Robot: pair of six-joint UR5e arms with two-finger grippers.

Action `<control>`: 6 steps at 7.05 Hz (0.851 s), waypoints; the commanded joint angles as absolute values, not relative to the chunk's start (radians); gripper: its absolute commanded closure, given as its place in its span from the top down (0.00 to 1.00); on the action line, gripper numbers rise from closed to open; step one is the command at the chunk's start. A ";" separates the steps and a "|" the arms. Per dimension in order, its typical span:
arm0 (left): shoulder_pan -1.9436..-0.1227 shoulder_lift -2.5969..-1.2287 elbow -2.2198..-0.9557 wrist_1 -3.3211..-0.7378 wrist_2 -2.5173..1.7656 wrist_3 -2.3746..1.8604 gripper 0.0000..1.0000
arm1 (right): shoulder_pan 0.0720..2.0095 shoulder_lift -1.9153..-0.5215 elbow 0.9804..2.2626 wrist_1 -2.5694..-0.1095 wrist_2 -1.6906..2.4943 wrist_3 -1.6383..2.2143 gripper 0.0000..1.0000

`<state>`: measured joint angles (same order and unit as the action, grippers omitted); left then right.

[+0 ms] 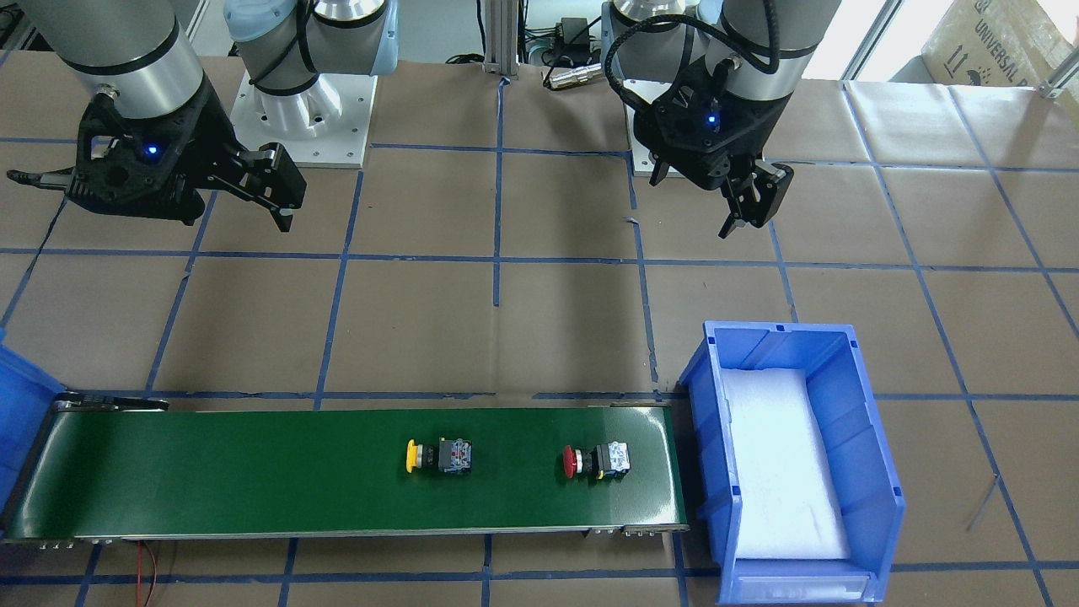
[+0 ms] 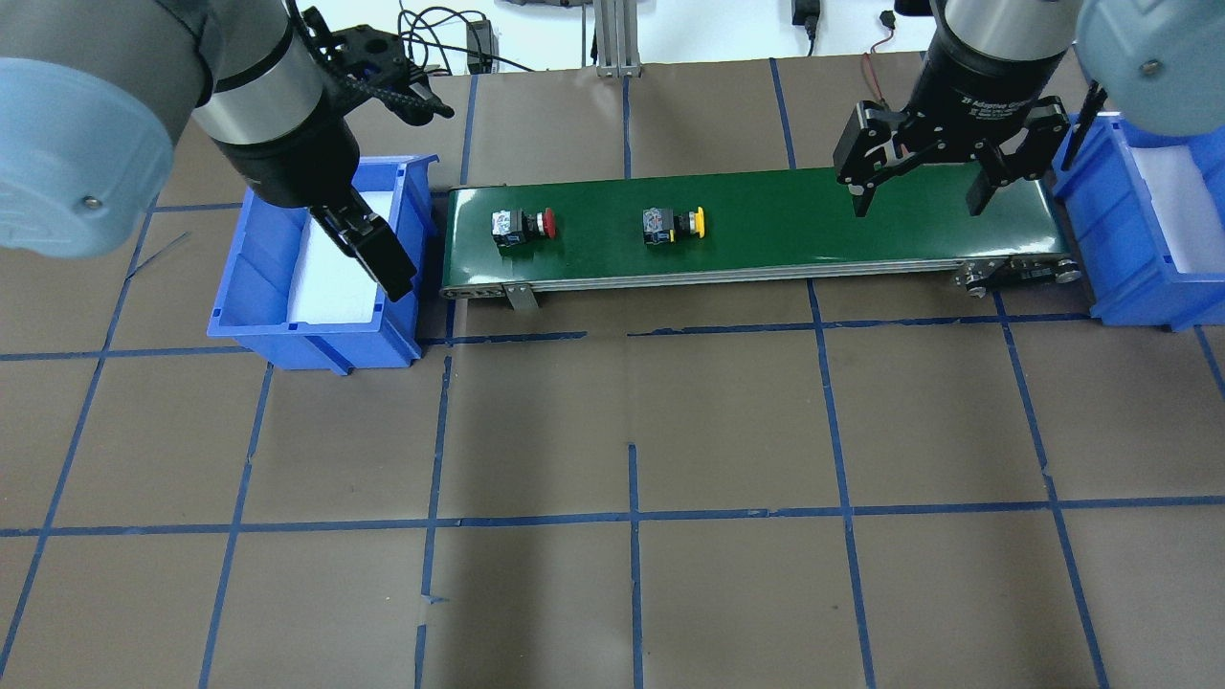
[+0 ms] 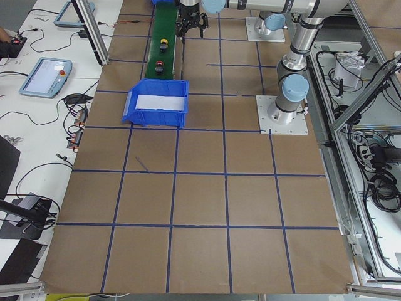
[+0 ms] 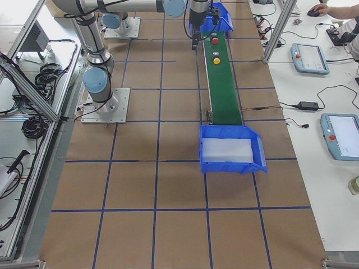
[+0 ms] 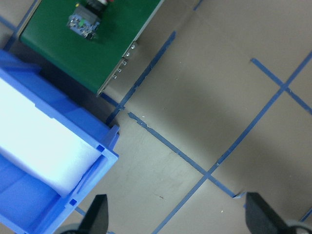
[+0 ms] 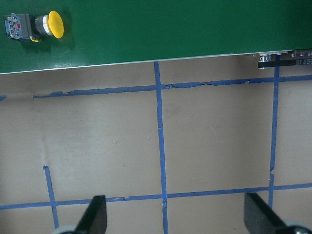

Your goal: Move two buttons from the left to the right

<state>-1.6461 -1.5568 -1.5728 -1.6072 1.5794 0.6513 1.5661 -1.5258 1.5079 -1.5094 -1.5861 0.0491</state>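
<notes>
Two buttons lie on their sides on the green conveyor belt (image 2: 766, 220). The red-capped button (image 2: 522, 225) is near the belt's left end, and its grey end also shows in the left wrist view (image 5: 85, 22). The yellow-capped button (image 2: 673, 226) lies further right and shows in the right wrist view (image 6: 34, 25). My left gripper (image 2: 373, 244) is open and empty, raised by the left bin's near right corner. My right gripper (image 2: 924, 187) is open and empty, raised over the table on the near side of the belt's right part, well right of the yellow button.
A blue bin (image 2: 316, 330) with a white liner stands at the belt's left end. A second blue bin (image 2: 1139, 287) stands at the belt's right end. Brown paper with a blue tape grid (image 2: 632, 478) covers the table.
</notes>
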 commanded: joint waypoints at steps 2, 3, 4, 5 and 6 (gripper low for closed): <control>-1.626 -1.534 -1.578 -1.603 1.578 0.279 1.00 | 1.566 -1.526 1.508 -1.509 -1.586 0.051 1.00; -1.625 -1.532 -1.578 -1.603 1.580 0.215 1.00 | 1.566 -1.526 1.508 -1.509 -1.586 0.049 1.00; -1.624 -1.532 -1.575 -1.603 1.580 0.183 1.00 | 1.566 -1.526 1.508 -1.509 -1.586 0.051 1.00; -1.626 -1.531 -1.572 -1.603 1.582 0.119 1.00 | 1.566 -1.526 1.508 -1.511 -1.586 0.051 1.00; -1.626 -1.529 -1.574 -1.603 1.582 0.107 1.00 | 1.566 -1.526 1.508 -1.509 -1.586 0.049 1.00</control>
<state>-1.6255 -1.5311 -1.5742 -1.6031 1.5810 0.1427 1.5662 -1.5263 1.5079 -1.5102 -1.5861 0.0502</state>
